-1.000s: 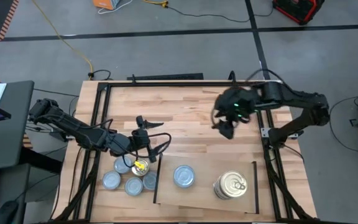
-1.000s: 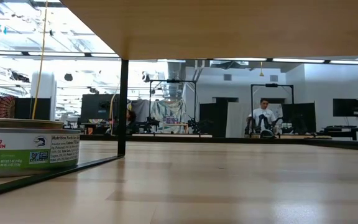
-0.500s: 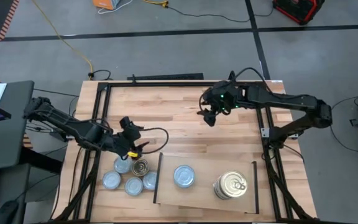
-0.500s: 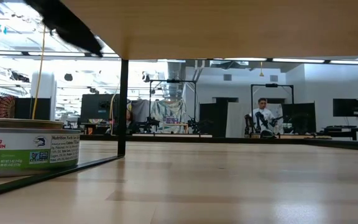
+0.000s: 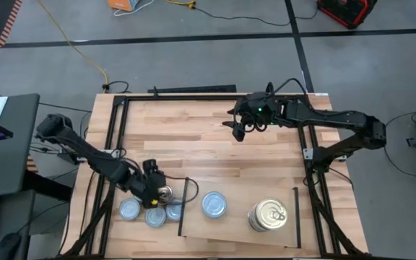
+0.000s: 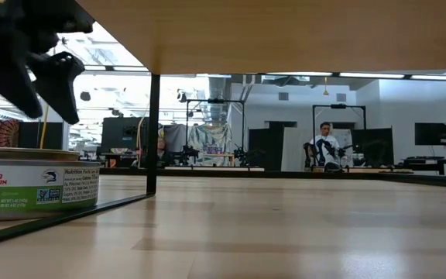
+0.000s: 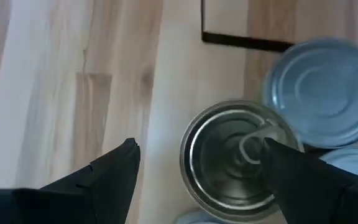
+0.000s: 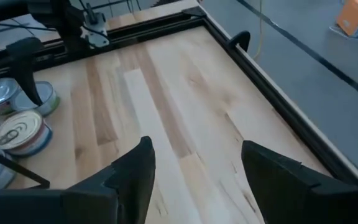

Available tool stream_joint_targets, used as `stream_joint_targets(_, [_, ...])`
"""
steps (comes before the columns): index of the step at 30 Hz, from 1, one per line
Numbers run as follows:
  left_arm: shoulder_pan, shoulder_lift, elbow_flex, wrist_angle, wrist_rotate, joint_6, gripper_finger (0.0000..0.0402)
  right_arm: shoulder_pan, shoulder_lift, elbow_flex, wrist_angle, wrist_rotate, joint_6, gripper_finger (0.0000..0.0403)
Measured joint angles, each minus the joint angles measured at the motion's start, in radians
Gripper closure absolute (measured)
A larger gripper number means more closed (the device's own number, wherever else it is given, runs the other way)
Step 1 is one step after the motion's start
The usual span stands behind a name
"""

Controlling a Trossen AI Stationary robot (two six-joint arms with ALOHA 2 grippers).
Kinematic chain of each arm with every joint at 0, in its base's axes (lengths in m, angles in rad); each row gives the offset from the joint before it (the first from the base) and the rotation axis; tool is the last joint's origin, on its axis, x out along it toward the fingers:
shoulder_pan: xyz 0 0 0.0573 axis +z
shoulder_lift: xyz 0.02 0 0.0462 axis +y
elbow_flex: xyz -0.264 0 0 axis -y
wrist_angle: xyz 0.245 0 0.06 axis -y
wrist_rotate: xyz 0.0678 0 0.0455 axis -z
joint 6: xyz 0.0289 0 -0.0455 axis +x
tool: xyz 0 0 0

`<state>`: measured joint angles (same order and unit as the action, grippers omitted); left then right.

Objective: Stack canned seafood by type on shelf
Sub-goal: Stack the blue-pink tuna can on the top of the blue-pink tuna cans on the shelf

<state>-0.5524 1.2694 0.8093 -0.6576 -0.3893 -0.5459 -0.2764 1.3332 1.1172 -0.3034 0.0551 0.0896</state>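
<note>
A pull-tab tin (image 7: 229, 155) stands on the tabletop among several silvery tins (image 5: 141, 213) just left of the shelf (image 5: 240, 231). My left gripper (image 7: 201, 146) hangs open and pointing down over that tin (image 5: 165, 193), one finger on either side. In the low view my left gripper (image 6: 41, 70) is clear above a labelled tin (image 6: 29, 182). On the shelf sit a silvery-blue tin (image 5: 213, 204) and a stack of gold-lidded tins (image 5: 268, 215). My right gripper (image 5: 237, 131) hovers open over the far middle of the table (image 8: 166, 93), with nothing between its fingers.
The shelf's black side strips (image 5: 183, 209) (image 5: 295, 217) stand beside the tins; one strip (image 7: 247, 40) lies close to my left gripper. A black frame (image 5: 193, 94) rims the table. Bare planks fill the table's middle (image 5: 215, 159).
My left gripper has gone toward the table's near edge and down, tipping from nearly level to pointing down over the pull-tab tin. My right gripper has reached toward the table's left and sunk lower. No tin has moved.
</note>
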Motion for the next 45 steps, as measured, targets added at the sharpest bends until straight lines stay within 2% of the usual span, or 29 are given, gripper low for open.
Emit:
stream_joint_targets(3, [-0.014,0.051,0.0,-0.005,-0.022,-0.026,0.0086,0.0,-0.001,0.0,0.001,0.0,-0.014,0.0137])
stream_joint_targets(8, [-0.02,0.109,0.019,0.002,0.022,-0.043,0.0086,-0.002,-0.001,0.0,0.0,0.0,-0.023,0.0137])
stream_joint_targets(14, [-0.038,0.108,0.039,-0.013,-0.033,-0.026,0.0086,-0.001,-0.001,0.0,0.009,0.0,-0.04,0.0137])
stream_joint_targets(20, [0.012,0.108,0.037,-0.072,-0.105,-0.068,0.0086,-0.001,-0.001,0.0,0.027,-0.001,-0.046,0.0137])
stream_joint_targets(27, [0.059,0.134,0.037,-0.068,-0.105,-0.004,0.0086,0.003,-0.001,0.0,0.02,-0.005,-0.046,0.0137])
stream_joint_targets(33, [0.092,0.218,0.041,-0.056,-0.124,0.061,0.0086,0.019,-0.001,0.0,0.019,-0.008,-0.046,0.0137])
stream_joint_targets(39, [0.175,0.283,0.04,-0.068,-0.365,0.101,0.0086,0.042,-0.001,0.0,0.022,-0.012,-0.061,0.0137])
stream_joint_targets(42, [0.261,0.287,0.036,-0.074,-0.451,0.16,0.0086,0.05,-0.001,0.0,0.021,-0.016,-0.065,0.0137])
stream_joint_targets(45, [0.376,0.289,0.035,-0.042,-0.602,0.26,0.0086,0.055,-0.005,0.0,0.017,-0.034,-0.077,0.0137])
